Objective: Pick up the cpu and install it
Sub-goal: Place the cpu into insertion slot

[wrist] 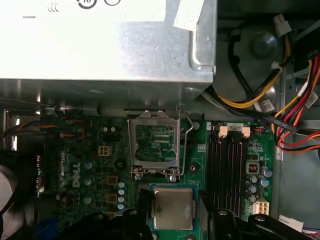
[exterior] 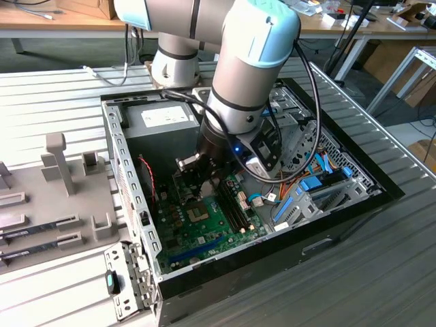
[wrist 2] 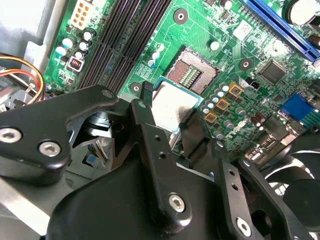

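In the exterior view, a grey fixture tray (exterior: 27, 178) lies on the slatted table (exterior: 327, 286) at that view's left. Beside it sits the open computer case (exterior: 117, 170), with the grey power supply (exterior: 163, 122) at its far end and the green motherboard (exterior: 204, 235) on its floor. The arm (exterior: 245, 75) reaches down into the middle of the case and ends low over the board. In both wrist views the jaws are narrowed onto the cpu (wrist 2: 172, 107) (wrist: 172, 207). One black finger (wrist 2: 150, 135) presses one edge and the other finger (wrist: 209, 212) presses the opposite edge, so the chip is clamped between them. The cpu lies flat, its silvery-grey metal top turned up toward the cameras and its thin pale rim showing on the free edges. It is square, so it has no long axis, and its sides run roughly parallel to those of the socket. It sits just beside the open socket (wrist 2: 192, 75), not in it. Whether it touches the board underneath cannot be told. In the first wrist view the metal socket frame (wrist: 131, 147) lies between the chip and the power supply (wrist: 100, 50). On the other side of the chip and socket run the dark memory slots (wrist 2: 122, 40) (wrist: 230, 160). Bundled red and yellow cables (wrist: 300, 117) lie beyond the slots.
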Robot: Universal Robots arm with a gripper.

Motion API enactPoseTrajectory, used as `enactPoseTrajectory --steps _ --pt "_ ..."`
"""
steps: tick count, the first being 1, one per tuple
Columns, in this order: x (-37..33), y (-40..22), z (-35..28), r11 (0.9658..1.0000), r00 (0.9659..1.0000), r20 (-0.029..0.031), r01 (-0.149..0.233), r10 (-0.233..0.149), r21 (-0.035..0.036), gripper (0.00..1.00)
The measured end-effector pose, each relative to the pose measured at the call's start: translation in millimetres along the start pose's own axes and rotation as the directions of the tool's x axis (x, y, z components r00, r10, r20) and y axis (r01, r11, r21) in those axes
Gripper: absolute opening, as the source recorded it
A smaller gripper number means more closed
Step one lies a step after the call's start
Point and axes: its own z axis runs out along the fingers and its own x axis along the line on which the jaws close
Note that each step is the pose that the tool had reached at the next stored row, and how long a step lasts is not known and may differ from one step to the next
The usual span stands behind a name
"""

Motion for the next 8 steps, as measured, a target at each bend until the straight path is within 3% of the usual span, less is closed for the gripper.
enactPoseTrajectory --steps 8 --pt "4.5 0.2 8.2 0.9996 0.9997 -0.0005 -0.025 0.025 0.0123 0.47"
